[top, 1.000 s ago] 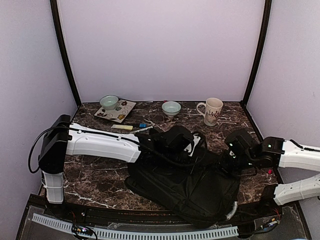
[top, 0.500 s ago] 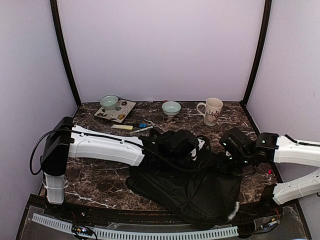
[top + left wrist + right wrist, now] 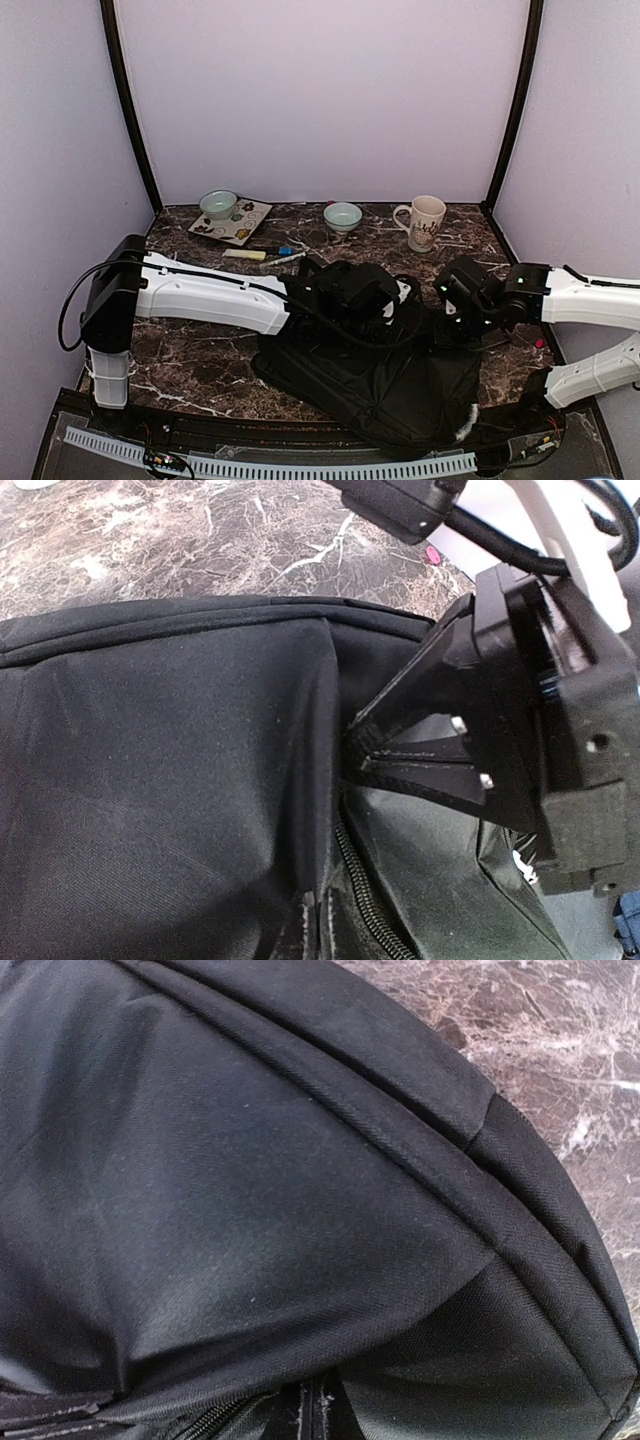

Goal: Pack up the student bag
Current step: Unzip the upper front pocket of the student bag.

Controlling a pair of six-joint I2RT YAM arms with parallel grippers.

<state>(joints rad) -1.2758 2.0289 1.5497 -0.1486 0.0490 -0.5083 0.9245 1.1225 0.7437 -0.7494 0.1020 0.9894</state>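
The black student bag point(image 3: 385, 375) lies slumped at the front middle of the table. My left gripper point(image 3: 392, 306) is on its far top edge. In the left wrist view the gripper point(image 3: 318, 912) is shut on a fold of bag fabric point(image 3: 150, 780) beside the zipper point(image 3: 368, 905). My right gripper point(image 3: 441, 322) is just to the right on the same edge. In the right wrist view it point(image 3: 322, 1408) is shut on the fabric point(image 3: 250, 1190). It also shows in the left wrist view point(image 3: 362, 752), pinching the cloth. A yellow marker point(image 3: 244, 255) and pens point(image 3: 282, 256) lie beyond the bag.
A patterned plate point(image 3: 240, 226) with a pale green bowl point(image 3: 218, 204) stands at the back left. A second bowl point(image 3: 343, 215) and a white mug point(image 3: 426, 222) stand at the back. A small pink item point(image 3: 540, 343) lies under the right arm.
My right gripper has closed on the fabric at the bag's top edge. The left gripper has barely moved. The fabric between them has bunched up.
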